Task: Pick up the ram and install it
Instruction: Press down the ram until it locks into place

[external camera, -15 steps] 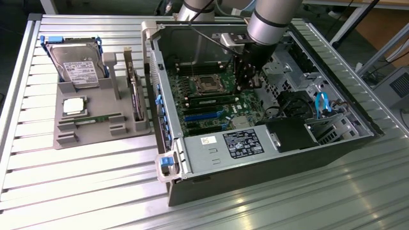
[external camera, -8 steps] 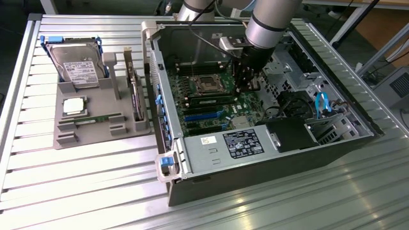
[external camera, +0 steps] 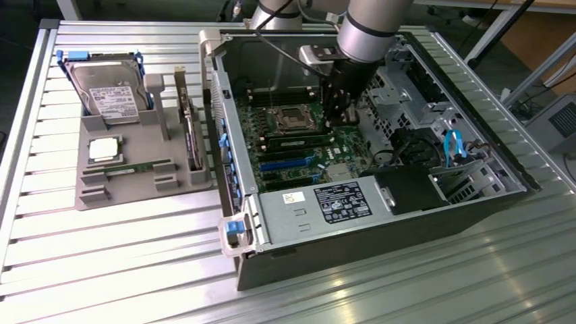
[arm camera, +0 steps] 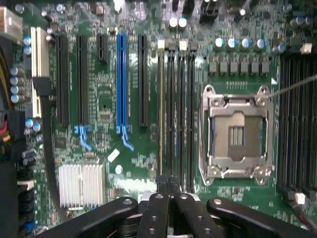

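Spanning the whole exterior view, a ribbed metal table (external camera: 108,256) carries everything; beyond its upper right edge are bits of the room, a brown panel (external camera: 540,34) and grey furniture legs.

At the left of the frame sits a grey tray (external camera: 94,196) holding a hard drive (external camera: 108,94) in a blue bracket, a square silver processor chip (external camera: 104,148) and a thin green stick (external camera: 135,167) lying flat. An expansion card (external camera: 191,135) stands on edge along the tray's right side.

In the centre lies an open computer case (external camera: 360,236) with its motherboard (external camera: 297,169) exposed. The ram (external camera: 297,143) is seated in a slot just below the empty processor socket (external camera: 293,119). The arm (external camera: 369,27) comes down from the top of the frame into the case, hiding the board behind it. The gripper (external camera: 338,121) hangs beside the socket, just above the ram.

From the wrist view the gripper (arm camera: 168,182) has its fingers pressed together with nothing between them, directly over the row of memory slots. The ram (arm camera: 161,109) appears there as a pale edge in one slot, beside the socket (arm camera: 237,131). A blue slot (arm camera: 121,84) and a finned heatsink (arm camera: 81,184) lie further along.

At the right of the exterior view, blue cables (external camera: 452,145) loop over drive bays; the case's far wall lies within the frame.
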Motion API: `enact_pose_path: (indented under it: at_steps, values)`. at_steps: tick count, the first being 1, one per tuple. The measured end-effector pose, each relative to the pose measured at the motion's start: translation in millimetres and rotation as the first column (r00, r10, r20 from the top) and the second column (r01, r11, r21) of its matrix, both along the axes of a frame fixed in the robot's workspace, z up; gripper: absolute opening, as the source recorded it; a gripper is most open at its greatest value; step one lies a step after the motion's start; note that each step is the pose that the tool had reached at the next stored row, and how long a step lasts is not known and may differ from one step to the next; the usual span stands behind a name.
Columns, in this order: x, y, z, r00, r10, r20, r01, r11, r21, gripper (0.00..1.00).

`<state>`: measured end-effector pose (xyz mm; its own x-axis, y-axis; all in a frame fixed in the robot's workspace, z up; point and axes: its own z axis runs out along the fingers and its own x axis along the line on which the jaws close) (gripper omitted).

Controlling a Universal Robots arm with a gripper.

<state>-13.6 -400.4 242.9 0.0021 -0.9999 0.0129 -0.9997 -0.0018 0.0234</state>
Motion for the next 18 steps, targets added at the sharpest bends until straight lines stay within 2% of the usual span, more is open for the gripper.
enact_pose_path:
  at_steps: [13, 18]
  values:
    - [-83.1, 0.0, -1.4, 1.0000, 0.000, 0.0052, 0.000, 1.0000, 0.0005, 0.10]
    - [-90.4, 0.0, -7.7, 1.0000, 0.000, 0.0051, 0.000, 1.0000, 0.0006, 0.10]
